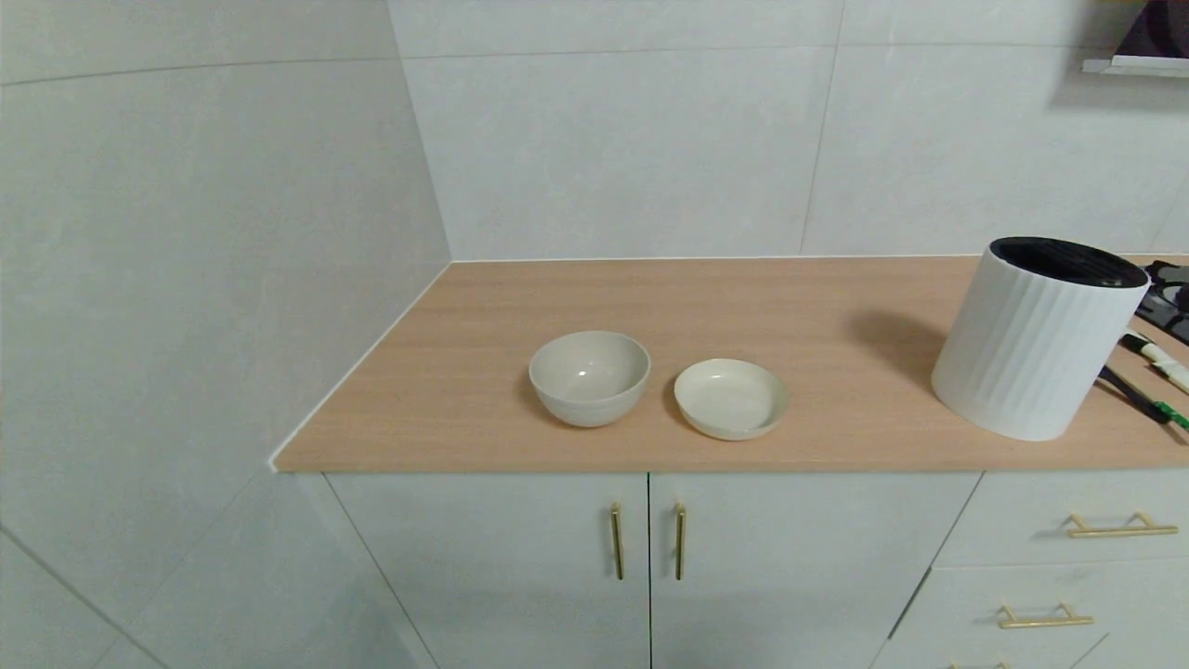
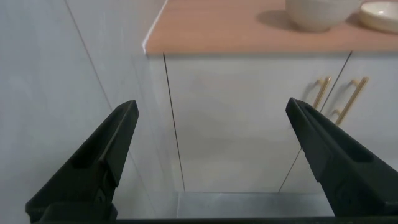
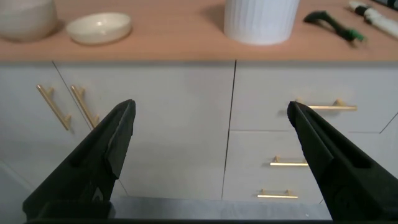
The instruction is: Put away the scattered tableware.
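A deep cream bowl (image 1: 589,376) and a shallow cream dish (image 1: 731,398) sit side by side near the front edge of the wooden countertop (image 1: 483,353). My left gripper (image 2: 211,134) hangs open below the counter, facing the cabinet front, with the bowl (image 2: 318,12) and the dish (image 2: 380,15) above it. My right gripper (image 3: 211,134) is also open and low in front of the cabinets, with the bowl (image 3: 25,17) and the dish (image 3: 98,28) on the counter beyond. Nothing is between either pair of fingers.
A tall white ribbed container (image 1: 1038,334) with a dark inside stands at the counter's right. Beside it lie utensils with black and green handles (image 1: 1144,395). Cabinet doors with gold handles (image 1: 617,541) and drawers (image 1: 1119,528) sit below. Tiled walls close off the left and back.
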### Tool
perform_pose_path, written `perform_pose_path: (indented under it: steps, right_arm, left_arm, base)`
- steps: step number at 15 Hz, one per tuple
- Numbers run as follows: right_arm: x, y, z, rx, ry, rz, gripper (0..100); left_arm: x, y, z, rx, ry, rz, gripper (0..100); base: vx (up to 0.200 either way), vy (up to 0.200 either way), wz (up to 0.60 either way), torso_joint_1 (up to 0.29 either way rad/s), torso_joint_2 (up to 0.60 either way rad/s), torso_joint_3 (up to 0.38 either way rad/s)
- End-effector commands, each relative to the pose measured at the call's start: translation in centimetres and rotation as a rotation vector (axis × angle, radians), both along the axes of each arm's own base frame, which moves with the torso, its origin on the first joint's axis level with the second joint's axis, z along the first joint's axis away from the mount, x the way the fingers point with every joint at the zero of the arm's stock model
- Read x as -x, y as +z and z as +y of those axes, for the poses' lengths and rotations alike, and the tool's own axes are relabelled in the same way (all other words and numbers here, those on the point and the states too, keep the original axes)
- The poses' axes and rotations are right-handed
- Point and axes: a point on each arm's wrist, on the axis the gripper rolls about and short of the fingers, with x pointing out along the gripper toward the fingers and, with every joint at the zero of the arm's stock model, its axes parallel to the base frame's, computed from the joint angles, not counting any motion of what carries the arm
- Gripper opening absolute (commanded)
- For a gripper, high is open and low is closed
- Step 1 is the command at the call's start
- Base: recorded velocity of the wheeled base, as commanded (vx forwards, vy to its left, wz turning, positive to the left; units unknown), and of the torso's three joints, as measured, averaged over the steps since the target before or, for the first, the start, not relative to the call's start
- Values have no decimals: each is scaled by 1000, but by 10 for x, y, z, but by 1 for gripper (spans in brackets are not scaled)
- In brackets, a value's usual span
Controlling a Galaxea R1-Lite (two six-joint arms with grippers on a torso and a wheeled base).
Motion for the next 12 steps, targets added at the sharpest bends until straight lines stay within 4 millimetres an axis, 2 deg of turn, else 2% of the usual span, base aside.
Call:
perform_pose_path:
  steps: [1,12]
  right_arm:
    - [0,0,0,0,1,1,100]
    - [0,0,0,0,1,1,100]
  left_arm:
    - [0,0,0,0,0,1,100]
    - [0,0,0,0,1,1,100]
  base:
    - [0,0,0,-237,530,295]
    - [0,0,0,-203,501,291]
